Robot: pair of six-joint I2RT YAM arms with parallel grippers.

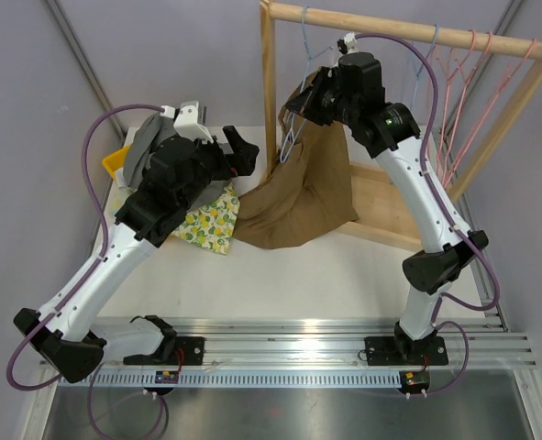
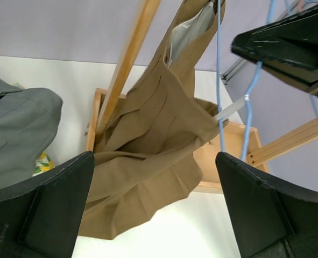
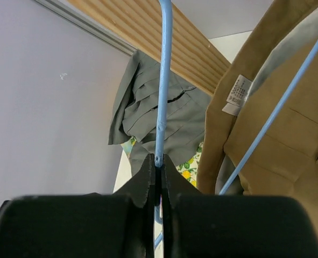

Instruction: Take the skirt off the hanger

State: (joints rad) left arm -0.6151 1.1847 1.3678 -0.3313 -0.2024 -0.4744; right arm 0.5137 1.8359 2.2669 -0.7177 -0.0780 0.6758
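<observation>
Blue hanger wire pinched in R claw, jaws pressed tight on it. Tan skirt on hanger at rack far left, hem bunched on table. L claw spread wide, just left of skirt, no contact.

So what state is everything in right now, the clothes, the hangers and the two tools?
Brown skirt: on the blue hanger, hem slumped on the table.
Blue hanger: pinched by the right tool.
Right tool: shut on the blue hanger.
Left tool: open, empty.
Grey garment: crumpled on the table.
Pink hangers: bare, on the rail.
</observation>
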